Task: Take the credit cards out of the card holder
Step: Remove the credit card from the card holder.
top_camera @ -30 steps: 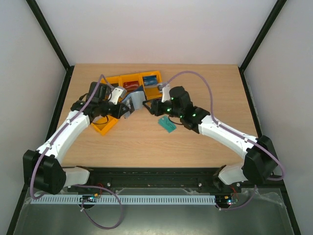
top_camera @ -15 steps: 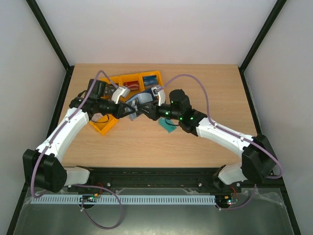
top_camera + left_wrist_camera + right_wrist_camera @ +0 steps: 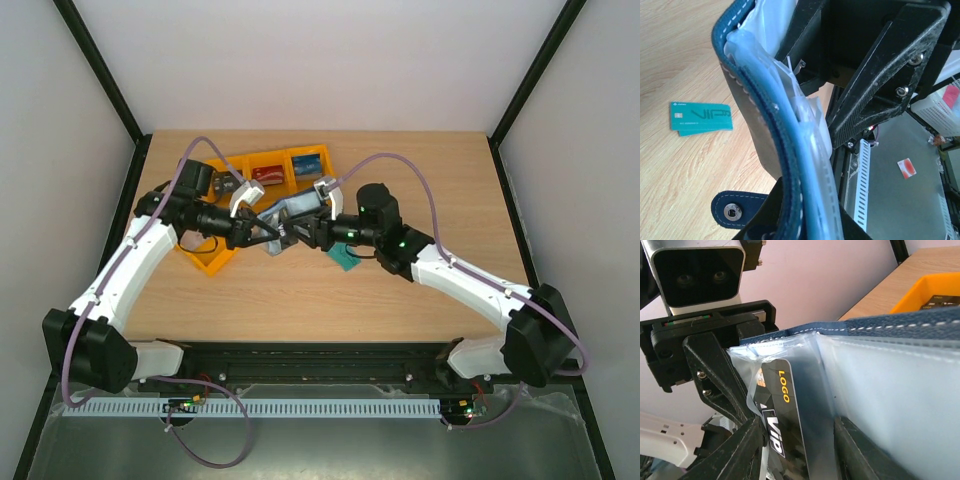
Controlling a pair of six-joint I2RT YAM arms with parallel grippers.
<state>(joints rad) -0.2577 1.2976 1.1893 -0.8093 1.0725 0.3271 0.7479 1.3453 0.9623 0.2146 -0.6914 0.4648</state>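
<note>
Top external: card holder (image 3: 287, 212) held up, ten o'clock from centre of table (image 3: 430, 190), mid-extraction
Left gripper (image 3: 262, 233) clamps the holder; right gripper (image 3: 303, 234) straddles a sleeved black credit card (image 3: 782, 410), grip unclear; next: pinch, pull toward three o'clock

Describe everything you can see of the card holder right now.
The card holder is dark navy with pale stitching, a snap tab and clear plastic sleeves. It is open, held above the table, its edge clamped by the left gripper. A black VIP card sits in one sleeve, straddled by the right gripper.
</note>
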